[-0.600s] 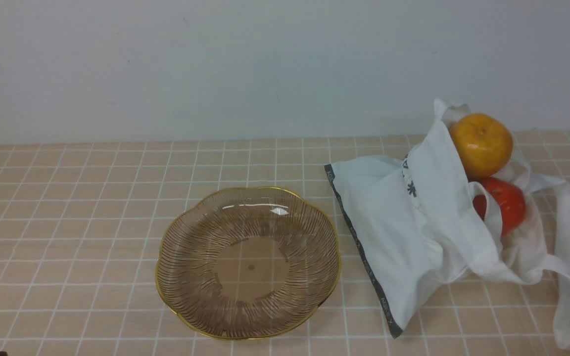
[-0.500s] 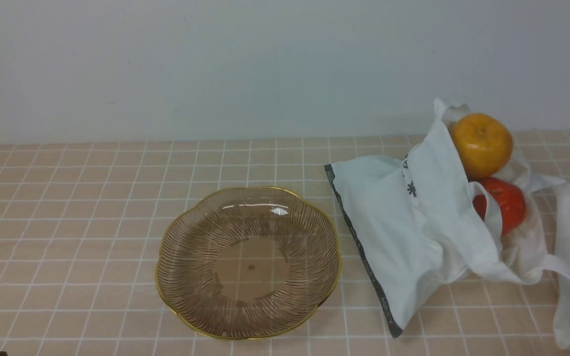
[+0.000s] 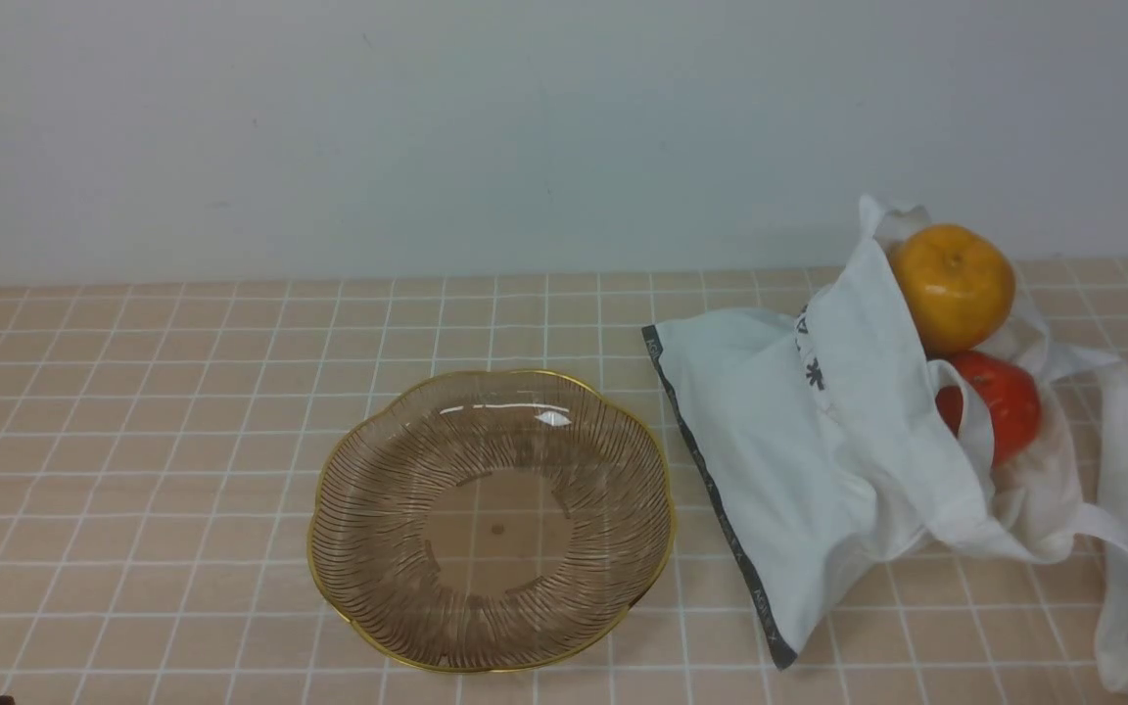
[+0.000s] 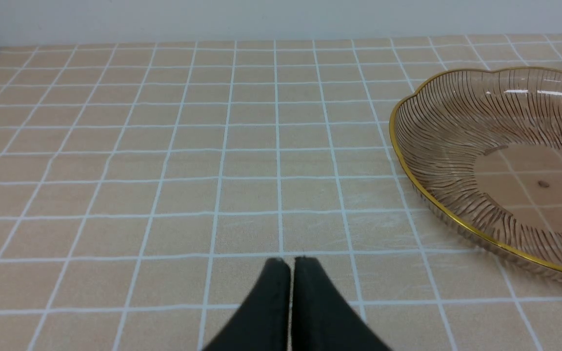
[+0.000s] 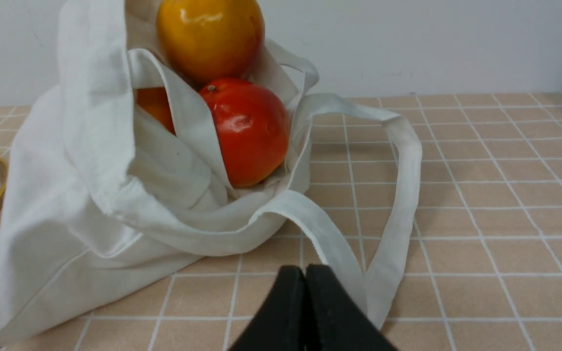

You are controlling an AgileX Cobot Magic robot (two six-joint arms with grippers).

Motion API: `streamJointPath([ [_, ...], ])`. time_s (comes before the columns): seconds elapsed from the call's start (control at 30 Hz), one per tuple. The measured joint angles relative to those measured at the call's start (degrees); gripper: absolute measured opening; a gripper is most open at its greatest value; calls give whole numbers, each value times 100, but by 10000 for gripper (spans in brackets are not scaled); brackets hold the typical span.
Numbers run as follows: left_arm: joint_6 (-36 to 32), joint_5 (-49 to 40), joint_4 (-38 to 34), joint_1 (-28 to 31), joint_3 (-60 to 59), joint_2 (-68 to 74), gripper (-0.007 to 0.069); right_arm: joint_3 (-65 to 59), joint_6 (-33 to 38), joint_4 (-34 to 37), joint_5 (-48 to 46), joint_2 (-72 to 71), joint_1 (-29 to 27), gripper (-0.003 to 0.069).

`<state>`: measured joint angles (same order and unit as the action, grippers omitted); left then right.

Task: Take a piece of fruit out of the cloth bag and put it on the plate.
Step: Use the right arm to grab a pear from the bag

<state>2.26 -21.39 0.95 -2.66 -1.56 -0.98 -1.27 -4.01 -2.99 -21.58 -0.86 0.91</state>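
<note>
The white cloth bag (image 3: 799,441) lies on the tiled table at the right, its mouth facing right. The orange-yellow piece of fruit (image 3: 952,287) sits on top in the bag's mouth, also showing in the right wrist view as the piece of fruit (image 5: 210,36). The ribbed glass plate (image 3: 368,548) with a gold rim rests left of the bag, holding nothing. My right gripper (image 5: 305,269) is shut and holds nothing, low over the table near the bag's straps (image 5: 403,195). Shut and holding nothing, my left gripper (image 4: 290,261) hovers over bare tiles, apart from the plate (image 4: 437,141).
A red-orange tomato-like fruit (image 3: 1000,401) lies under the orange-yellow one in the bag's mouth. The bag's long straps (image 3: 1127,548) loop out over the tiles toward the right front. A pale wall (image 3: 525,127) closes the table's far side.
</note>
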Motion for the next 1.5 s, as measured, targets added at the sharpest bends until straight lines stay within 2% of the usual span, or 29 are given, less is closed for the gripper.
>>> streamJointPath([
  [0.47,0,0,0,0,0,0,-8,0,-35,43,31,0,0,-17],
  [0.6,0,0,0,0,0,0,-8,-43,-492,840,617,0,0,-17],
  [0.73,0,0,0,0,0,0,-8,-43,-1183,2285,1534,0,0,-17],
  [0.77,0,0,0,0,0,0,-8,-43,-1183,2285,1534,0,0,-17],
  [0.8,0,0,0,0,0,0,-8,-43,-1245,2576,1705,0,0,-17],
  [1.13,0,0,0,-5,0,0,-8,102,-1028,2848,2158,0,-1,-17],
  [1.3,0,0,0,-11,0,0,-8,1650,-781,2622,1528,734,92,-17],
  [1.5,0,0,0,-11,0,0,-8,4156,401,2091,-1188,3643,109,-17],
])
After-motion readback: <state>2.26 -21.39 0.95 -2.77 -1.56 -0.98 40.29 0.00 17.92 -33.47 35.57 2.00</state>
